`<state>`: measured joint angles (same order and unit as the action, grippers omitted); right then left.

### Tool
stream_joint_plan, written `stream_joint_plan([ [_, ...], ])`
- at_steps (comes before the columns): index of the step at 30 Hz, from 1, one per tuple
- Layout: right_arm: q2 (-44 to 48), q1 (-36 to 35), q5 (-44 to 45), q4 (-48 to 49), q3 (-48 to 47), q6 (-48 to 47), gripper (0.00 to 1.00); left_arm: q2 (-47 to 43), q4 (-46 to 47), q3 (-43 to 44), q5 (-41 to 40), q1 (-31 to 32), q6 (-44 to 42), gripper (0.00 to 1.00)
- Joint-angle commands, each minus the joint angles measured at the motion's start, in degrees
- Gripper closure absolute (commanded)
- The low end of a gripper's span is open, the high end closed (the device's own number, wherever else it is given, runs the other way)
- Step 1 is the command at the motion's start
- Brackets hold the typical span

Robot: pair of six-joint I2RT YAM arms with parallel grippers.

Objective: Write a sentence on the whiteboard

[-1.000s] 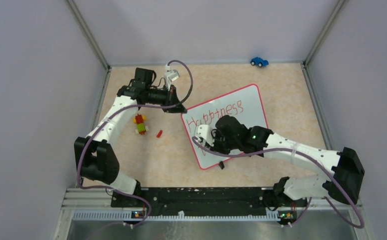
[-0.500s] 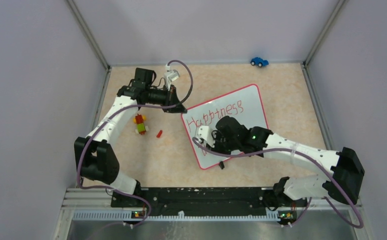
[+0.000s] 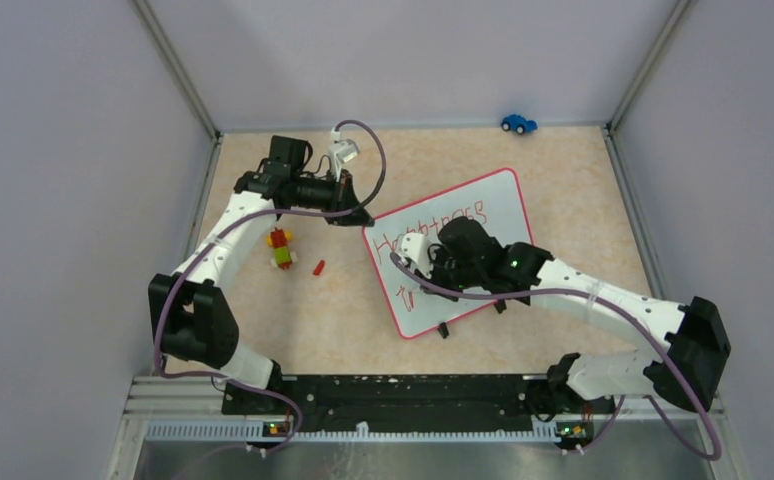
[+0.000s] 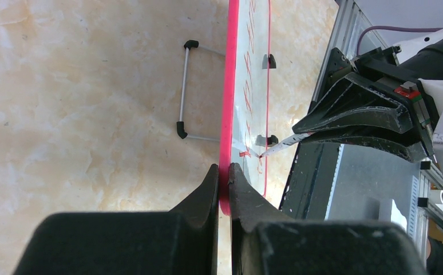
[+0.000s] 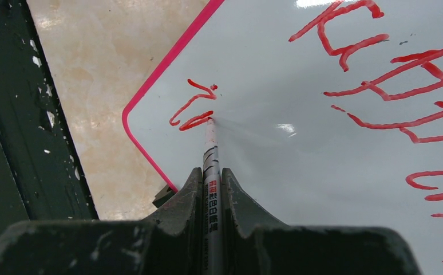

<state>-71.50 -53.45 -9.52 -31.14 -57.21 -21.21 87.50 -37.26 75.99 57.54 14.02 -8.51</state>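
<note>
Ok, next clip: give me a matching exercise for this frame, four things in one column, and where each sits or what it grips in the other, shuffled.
Things:
1 left pincer
2 right pincer
3 blue toy car
4 stacked toy bricks

States:
A at the far edge of the table
B shut on the marker, tip on the whiteboard
C on the table, left of the whiteboard
D shut on the whiteboard's pink frame

Pairs: 1-D, 2-B, 3-A, 4-C
</note>
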Motion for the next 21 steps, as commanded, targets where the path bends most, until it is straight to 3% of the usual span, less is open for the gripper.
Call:
stream_joint_plan([
  [1, 0.66, 1.4, 1.33, 2.46, -2.66, 0.2, 1.0, 1.28, -3.53, -1.94, -2.08, 2.06, -1.54, 1.0],
  [21, 2.86, 3.35, 0.93, -0.93, 1.27, -1.23, 1.0, 1.44, -3.53, -2.02, -2.24, 2.06, -1.72, 1.0],
])
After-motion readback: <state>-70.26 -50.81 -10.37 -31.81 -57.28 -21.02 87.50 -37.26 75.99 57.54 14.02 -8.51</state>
